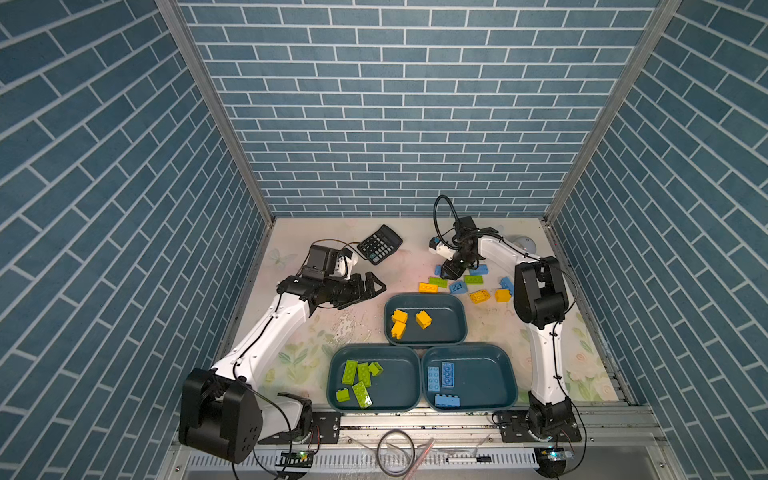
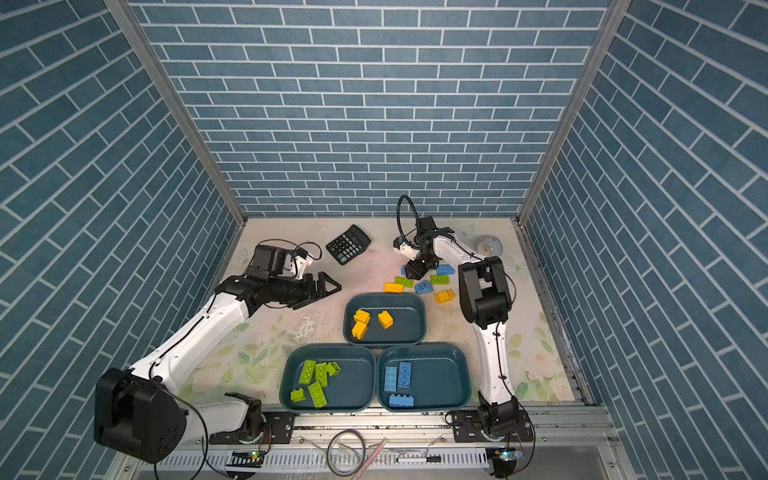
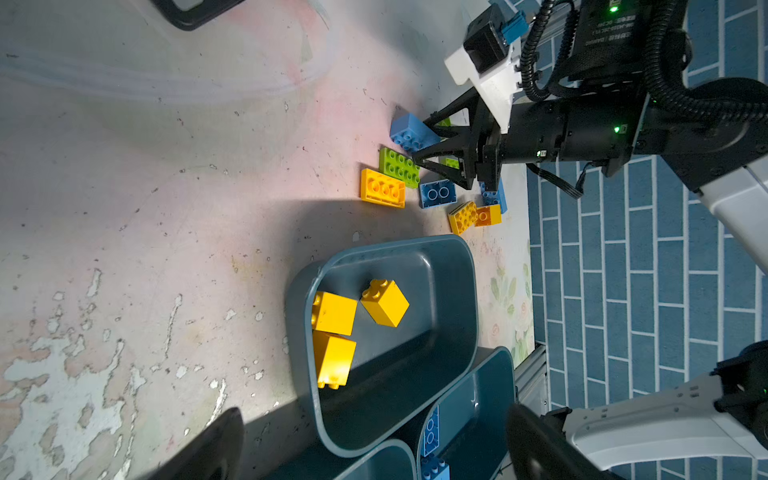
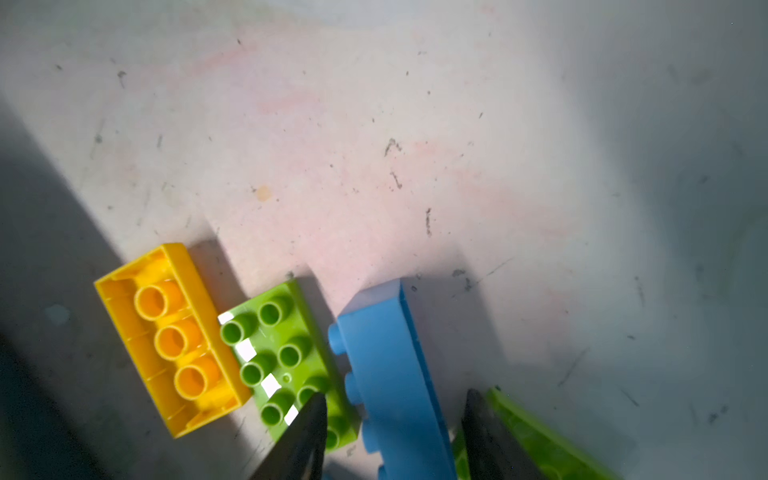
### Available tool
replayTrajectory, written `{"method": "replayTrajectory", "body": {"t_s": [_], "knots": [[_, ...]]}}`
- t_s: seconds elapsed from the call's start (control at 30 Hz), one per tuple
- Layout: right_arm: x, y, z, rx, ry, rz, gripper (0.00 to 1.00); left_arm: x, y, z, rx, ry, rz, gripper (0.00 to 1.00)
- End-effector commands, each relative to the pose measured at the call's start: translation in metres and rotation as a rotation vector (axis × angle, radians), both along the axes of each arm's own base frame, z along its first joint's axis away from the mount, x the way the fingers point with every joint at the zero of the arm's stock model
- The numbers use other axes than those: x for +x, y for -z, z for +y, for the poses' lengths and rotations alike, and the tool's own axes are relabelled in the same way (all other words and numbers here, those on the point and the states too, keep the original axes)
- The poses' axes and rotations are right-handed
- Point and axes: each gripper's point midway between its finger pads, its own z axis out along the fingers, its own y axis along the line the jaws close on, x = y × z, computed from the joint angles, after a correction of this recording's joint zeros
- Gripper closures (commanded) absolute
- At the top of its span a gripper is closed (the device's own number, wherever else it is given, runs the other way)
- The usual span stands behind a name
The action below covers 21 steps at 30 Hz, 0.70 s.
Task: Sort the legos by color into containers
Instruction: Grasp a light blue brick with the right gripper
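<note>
While the right gripper (image 4: pixel 395 395) reaches down into the loose pile, its two dark fingers (image 4: pixel 303 432) stand on either side of a light blue brick (image 4: pixel 386 353) that lies on its side. They sit close to both of its faces, but the wrist view cuts off the pads, so I cannot tell whether they pinch it. Just outside one finger lies a lime green brick (image 4: pixel 282 353), studs up, and an upturned yellow brick (image 4: pixel 166 332) touches its far edge. Just outside the other finger lies a second green brick (image 4: pixel 540 436), blurred. A little farther out on the table (image 4: pixel 374 145), on the side toward this gripper's own arm, more loose legos are scattered, among them another blue brick (image 1: pixel 457 286), a studded yellow plate (image 1: pixel 480 296) and a square yellow block (image 1: pixel 503 295). Beyond these, toward the arm's base, come the three dark teal trays. The nearest tray (image 1: pixel 449 328) holds three yellow bricks. Behind it two more sit side by side, a green-filled tray (image 1: pixel 395 386) with five green bricks and a blue-filled tray (image 1: pixel 482 382) with three blue ones. Well apart from all this, across the table, the left gripper (image 1: pixel 376 286) hangs over bare surface with its jaws spread wide and nothing between them. A black calculator (image 1: pixel 380 244) lies near it, on the side toward the back wall.
</note>
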Motion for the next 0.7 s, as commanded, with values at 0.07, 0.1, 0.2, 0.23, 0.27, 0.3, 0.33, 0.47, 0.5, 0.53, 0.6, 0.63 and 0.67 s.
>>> {"method": "replayTrajectory", "body": {"t_s": [0.07,0.1,0.2,0.23,0.27,0.3,0.33,0.47,0.5,0.53,0.6,0.63,0.67], "knots": [[0.001,0.007,0.003,-0.040,-0.054,-0.002,0.52,-0.004,0.000,0.004,-0.003,-0.005,-0.003,0.00],[0.000,0.007,0.005,-0.040,-0.055,-0.002,0.57,-0.004,0.000,0.005,-0.001,-0.005,-0.003,0.00],[0.001,0.004,0.009,-0.033,-0.059,-0.006,0.70,-0.004,-0.001,0.006,0.001,-0.004,-0.005,0.00],[0.000,0.001,0.010,-0.028,-0.060,-0.007,0.73,-0.004,-0.001,0.007,0.002,-0.005,-0.003,0.00],[0.000,-0.001,0.011,-0.024,-0.058,-0.009,0.77,-0.004,0.000,0.007,0.001,-0.002,-0.004,0.01],[0.000,-0.004,0.012,-0.021,-0.059,-0.011,0.80,-0.003,0.000,0.006,0.000,-0.001,-0.004,0.00],[0.000,-0.009,0.012,-0.016,-0.057,-0.017,0.81,-0.002,0.000,0.007,0.000,-0.002,-0.004,0.00],[-0.008,-0.035,0.015,0.024,-0.050,-0.043,0.83,0.001,-0.001,0.004,-0.009,0.002,-0.007,0.00],[-0.011,-0.047,0.017,0.040,-0.053,-0.060,0.83,0.002,-0.001,0.004,-0.010,0.004,-0.008,0.00],[-0.017,-0.054,0.017,0.049,-0.054,-0.063,0.83,0.003,0.000,0.004,-0.011,0.004,-0.007,0.00],[-0.030,-0.069,0.019,0.082,-0.052,-0.070,0.83,0.004,0.000,0.002,-0.017,0.007,-0.007,0.00],[-0.037,-0.073,0.018,0.092,-0.050,-0.068,0.83,0.005,0.000,0.002,-0.019,0.006,-0.006,0.00],[-0.047,-0.081,0.018,0.111,-0.047,-0.068,0.83,0.006,0.000,0.001,-0.023,0.008,-0.008,0.00]]}}
